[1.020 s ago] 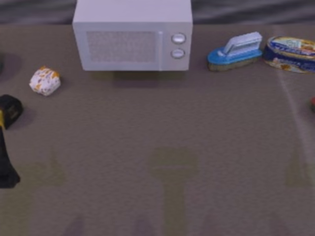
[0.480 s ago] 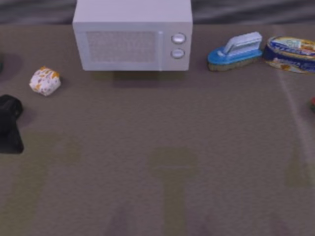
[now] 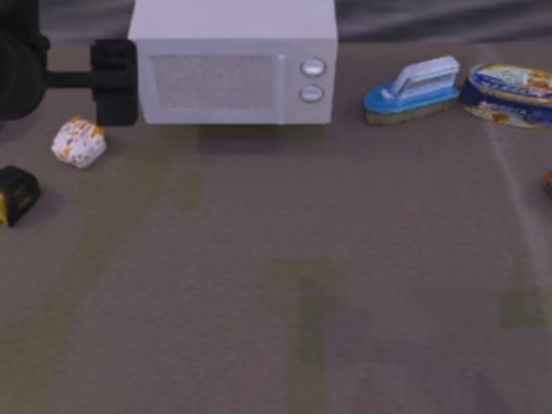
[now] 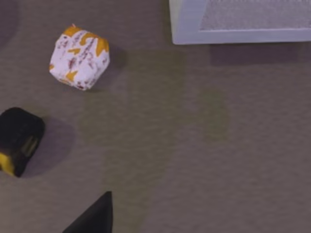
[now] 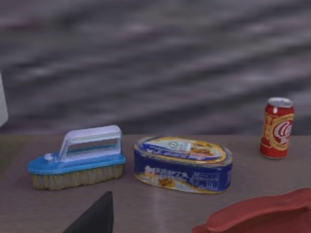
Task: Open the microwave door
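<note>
The white microwave (image 3: pixel 233 21) stands at the table's back centre, with two silver knobs (image 3: pixel 312 67) on its right panel. The microwave door (image 3: pixel 211 82) with its grey mesh window lies flat against the front, closed. My left gripper (image 3: pixel 121 82) is high above the table, left of the microwave, pointing down, jaws spread open with nothing held. In the left wrist view the microwave's lower corner (image 4: pixel 187 24) shows beyond one dark fingertip (image 4: pixel 97 216). My right gripper is out of the top view; its wrist view shows a single fingertip (image 5: pixel 97 216) standing alone.
A wrapped burger (image 3: pixel 78 142) and a black-and-yellow tape measure (image 3: pixel 17 196) lie at the left. A blue brush (image 3: pixel 411 90) and an oval tin (image 3: pixel 509 93) sit right of the microwave. A red can (image 5: pixel 277 128) and a red object (image 5: pixel 262 213) are at the far right.
My left arm has swung from the table's left edge near the tape measure up and back to the microwave's left side. The tape measure is uncovered again. The door has not moved.
</note>
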### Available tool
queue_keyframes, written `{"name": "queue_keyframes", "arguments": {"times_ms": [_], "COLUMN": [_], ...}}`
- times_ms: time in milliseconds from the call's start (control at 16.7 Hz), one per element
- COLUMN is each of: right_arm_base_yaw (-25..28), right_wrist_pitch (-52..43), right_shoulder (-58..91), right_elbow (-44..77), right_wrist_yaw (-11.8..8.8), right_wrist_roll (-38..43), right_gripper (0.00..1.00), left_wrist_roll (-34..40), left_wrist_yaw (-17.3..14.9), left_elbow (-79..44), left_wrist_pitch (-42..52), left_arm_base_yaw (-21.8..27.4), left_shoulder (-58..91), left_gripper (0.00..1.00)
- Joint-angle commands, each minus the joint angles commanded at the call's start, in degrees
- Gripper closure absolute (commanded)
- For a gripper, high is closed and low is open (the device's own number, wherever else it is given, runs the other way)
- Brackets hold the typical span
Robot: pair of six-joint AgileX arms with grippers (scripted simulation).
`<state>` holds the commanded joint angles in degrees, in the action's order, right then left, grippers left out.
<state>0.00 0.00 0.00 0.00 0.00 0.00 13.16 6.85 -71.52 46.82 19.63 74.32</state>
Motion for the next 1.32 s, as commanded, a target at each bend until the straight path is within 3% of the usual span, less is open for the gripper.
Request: {"name": "queue_keyframes", "arguments": {"times_ms": [360, 720, 960, 1320], "right_arm_base_yaw": [0.00, 0.00, 0.00, 0.00], "right_wrist_pitch": [0.00, 0.00, 0.00, 0.00], "right_shoulder": [0.00, 0.00, 0.00, 0.00], "right_elbow": [0.00, 0.00, 0.00, 0.00], "right_wrist_yaw": [0.00, 0.00, 0.00, 0.00], "right_wrist_roll": [0.00, 0.00, 0.00, 0.00], "right_gripper": [0.00, 0.00, 0.00, 0.00], "left_wrist_roll": [8.23, 15.65, 18.53, 18.95], "left_wrist_yaw": [4.70, 8.62, 10.06, 10.27], "left_elbow": [-34.87, -63.52, -73.54, -74.87], "left_wrist_pitch": [17.15, 25.66, 27.05, 27.11], "left_arm_base_yaw": [8.35, 14.06, 15.79, 16.01], "left_shoulder": [32.85, 54.95, 61.85, 62.74], "left_gripper": [0.00, 0.00, 0.00, 0.00]}}
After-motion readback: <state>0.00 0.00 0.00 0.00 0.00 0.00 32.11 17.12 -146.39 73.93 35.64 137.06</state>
